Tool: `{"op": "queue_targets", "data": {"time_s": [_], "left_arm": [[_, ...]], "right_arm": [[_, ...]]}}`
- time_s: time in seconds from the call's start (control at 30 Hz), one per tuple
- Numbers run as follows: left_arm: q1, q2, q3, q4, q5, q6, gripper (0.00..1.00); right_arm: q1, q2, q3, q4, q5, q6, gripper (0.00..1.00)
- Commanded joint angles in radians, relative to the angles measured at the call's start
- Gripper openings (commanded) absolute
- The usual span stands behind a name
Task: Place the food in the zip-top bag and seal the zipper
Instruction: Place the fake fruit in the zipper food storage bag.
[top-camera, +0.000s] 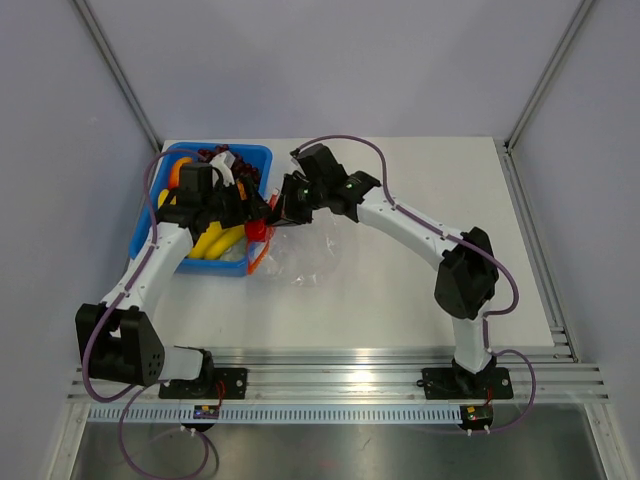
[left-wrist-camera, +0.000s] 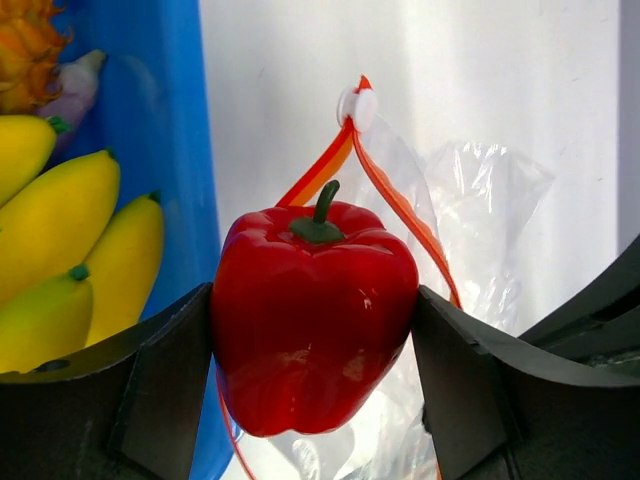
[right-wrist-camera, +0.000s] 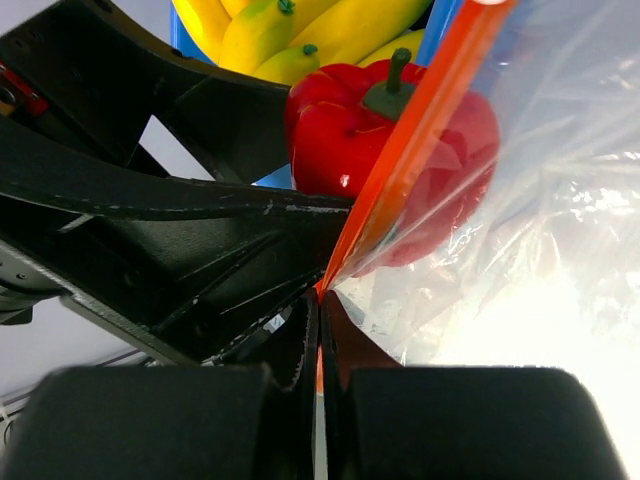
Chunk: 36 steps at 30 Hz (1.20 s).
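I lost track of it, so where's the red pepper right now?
In the left wrist view the red pepper is clamped in the left gripper, just right of the blue tray, against the zipper of the zip-top bag.

no text, label, brand, number or sign can be read in any of the three views. on the front rail (top-camera: 340, 413) there are two small dark tags (top-camera: 208, 411) with coloured specks, but they are too small to tell if any writing stands on them.
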Motion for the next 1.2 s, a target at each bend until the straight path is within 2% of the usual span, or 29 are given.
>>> {"op": "queue_targets", "data": {"time_s": [0.0, 0.3, 0.4, 0.57, 0.9, 1.17], "left_arm": [[-0.033, -0.003, -0.025, 0.043, 0.206, -0.052, 0.38], [-0.045, 0.005, -0.054, 0.040, 0.214, -0.055, 0.40], [-0.045, -0.003, -0.063, 0.039, 0.231, -0.052, 0.49], [-0.045, -0.003, -0.062, 0.019, 0.245, -0.038, 0.70], [-0.045, 0.006, -0.060, 0.008, 0.257, -0.025, 0.94], [-0.045, -0.005, -0.059, -0.007, 0.245, -0.017, 0.96]], "right_arm": [[0.000, -0.077, -0.007, 0.188, -0.004, 0.035, 0.00], [0.000, -0.096, -0.026, 0.200, -0.001, 0.037, 0.00], [-0.002, -0.097, -0.033, 0.200, 0.002, 0.037, 0.00], [-0.003, -0.099, -0.043, 0.200, 0.004, 0.037, 0.00], [-0.008, -0.089, -0.036, 0.205, 0.002, 0.040, 0.00], [-0.009, -0.086, -0.040, 0.208, 0.001, 0.041, 0.00]]}}
